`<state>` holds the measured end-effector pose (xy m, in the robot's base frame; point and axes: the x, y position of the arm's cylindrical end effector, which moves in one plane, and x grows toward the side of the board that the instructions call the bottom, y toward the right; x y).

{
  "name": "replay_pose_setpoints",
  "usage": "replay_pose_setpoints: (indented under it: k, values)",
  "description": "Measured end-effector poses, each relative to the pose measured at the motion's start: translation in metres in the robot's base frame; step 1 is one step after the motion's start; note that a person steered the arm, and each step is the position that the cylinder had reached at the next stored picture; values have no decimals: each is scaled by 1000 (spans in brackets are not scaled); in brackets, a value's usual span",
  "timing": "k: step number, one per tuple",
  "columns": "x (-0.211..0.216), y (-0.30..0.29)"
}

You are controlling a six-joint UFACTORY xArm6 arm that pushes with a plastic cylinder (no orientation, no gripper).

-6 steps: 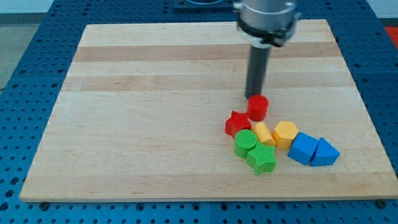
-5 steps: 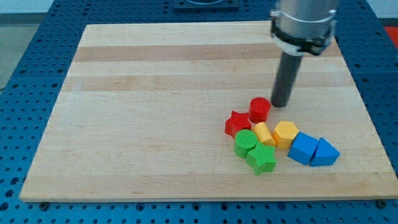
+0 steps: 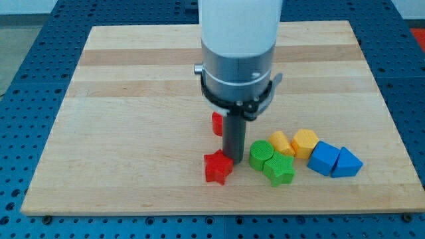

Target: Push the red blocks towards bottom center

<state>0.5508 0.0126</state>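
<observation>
My tip (image 3: 234,161) rests on the board just right of the red star block (image 3: 218,166), touching or nearly touching it, near the view's bottom centre. The red cylinder block (image 3: 216,123) sits above the star and is mostly hidden behind my rod and arm housing. The green cylinder (image 3: 261,154) lies just right of my tip.
A green star (image 3: 279,170), two yellow blocks (image 3: 282,143) (image 3: 305,143), a blue cube (image 3: 323,158) and a blue triangular block (image 3: 346,162) cluster at the lower right of the wooden board (image 3: 133,99).
My rod has swung from the cluster's upper right to its left. The red star has slid down-left toward the bottom centre. The red cylinder has shifted left, apart from the cluster.
</observation>
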Motion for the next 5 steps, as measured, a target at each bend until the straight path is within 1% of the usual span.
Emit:
replay_pose_setpoints:
  k: [1, 2, 3, 4, 5]
  values:
    - [3, -31]
    - [-70, 10]
    - [-122, 28]
    - [-156, 22]
    - [-91, -17]
